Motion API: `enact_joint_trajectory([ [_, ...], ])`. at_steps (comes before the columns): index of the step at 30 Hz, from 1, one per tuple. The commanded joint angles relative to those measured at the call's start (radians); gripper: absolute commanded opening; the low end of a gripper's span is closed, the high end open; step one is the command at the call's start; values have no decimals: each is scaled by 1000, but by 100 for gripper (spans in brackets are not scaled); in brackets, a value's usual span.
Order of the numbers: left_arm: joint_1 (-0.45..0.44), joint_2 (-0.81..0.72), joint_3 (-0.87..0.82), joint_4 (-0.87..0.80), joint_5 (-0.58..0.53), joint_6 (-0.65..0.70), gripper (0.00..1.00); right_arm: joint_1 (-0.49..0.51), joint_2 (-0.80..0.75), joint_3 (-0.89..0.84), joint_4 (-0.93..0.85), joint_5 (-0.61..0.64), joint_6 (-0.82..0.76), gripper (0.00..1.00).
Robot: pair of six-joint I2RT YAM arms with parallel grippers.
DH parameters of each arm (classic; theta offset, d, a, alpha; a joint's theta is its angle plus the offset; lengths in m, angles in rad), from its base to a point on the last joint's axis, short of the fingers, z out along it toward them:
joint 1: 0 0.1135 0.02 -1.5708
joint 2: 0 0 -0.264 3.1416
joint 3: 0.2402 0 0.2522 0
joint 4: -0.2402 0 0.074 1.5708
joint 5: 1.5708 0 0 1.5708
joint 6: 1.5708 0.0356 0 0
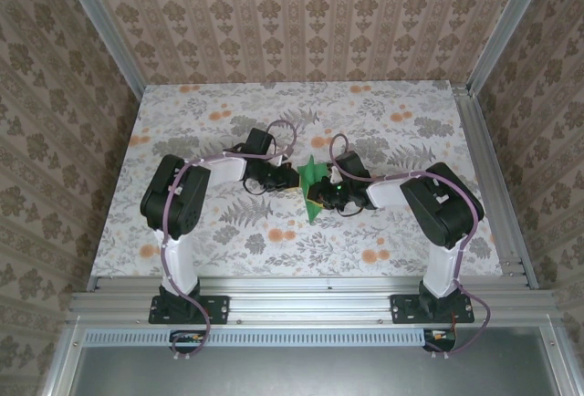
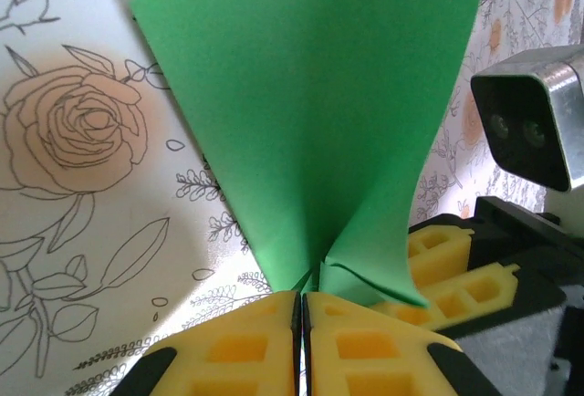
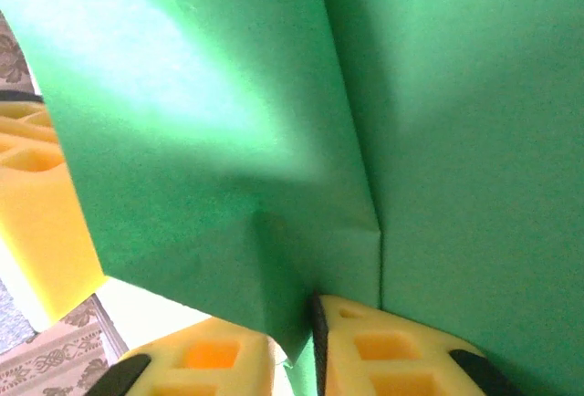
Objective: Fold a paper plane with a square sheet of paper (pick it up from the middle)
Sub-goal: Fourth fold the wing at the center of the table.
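Observation:
The bright-green sheet of paper [image 1: 315,175] is folded into a pointed, creased shape and held up over the middle of the table, between my two grippers. My left gripper [image 1: 290,180] is shut on its folded layers, which fan up and away from the closed pads [image 2: 302,300] as a wide green wedge [image 2: 319,95]. My right gripper [image 1: 321,191] is on the other side. Its jaws [image 3: 297,318] stand slightly apart, with a hanging fold of the paper [image 3: 274,95] between them and a thin gap at the left pad.
The floral tabletop [image 1: 228,232] is bounded by aluminium rails at the front and right [image 1: 493,195]. Patterned walls rise behind. The right gripper's yellow fingers [image 2: 447,277] and wrist camera [image 2: 534,118] sit close beside my left jaws.

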State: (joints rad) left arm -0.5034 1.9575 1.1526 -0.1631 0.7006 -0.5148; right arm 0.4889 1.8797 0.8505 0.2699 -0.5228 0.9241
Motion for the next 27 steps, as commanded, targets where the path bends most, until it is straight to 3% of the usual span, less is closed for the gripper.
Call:
enact_joint_trajectory([
  [1, 3, -5, 16, 13, 27, -25, 12, -6, 45, -29, -123, 97, -31, 24],
  [5, 3, -16, 13, 6, 24, -21, 16, -6, 37, -31, -121, 99, -32, 27],
  [12, 5, -73, -30, -12, 5, -13, 31, -6, 22, -40, -108, 97, -35, 35],
  [21, 5, -83, -33, -11, 22, -18, 38, -6, 10, -57, -70, 87, -33, 38],
  [27, 2, -58, -22, -2, 38, -24, 37, -6, 4, -62, -54, 79, -41, 38],
])
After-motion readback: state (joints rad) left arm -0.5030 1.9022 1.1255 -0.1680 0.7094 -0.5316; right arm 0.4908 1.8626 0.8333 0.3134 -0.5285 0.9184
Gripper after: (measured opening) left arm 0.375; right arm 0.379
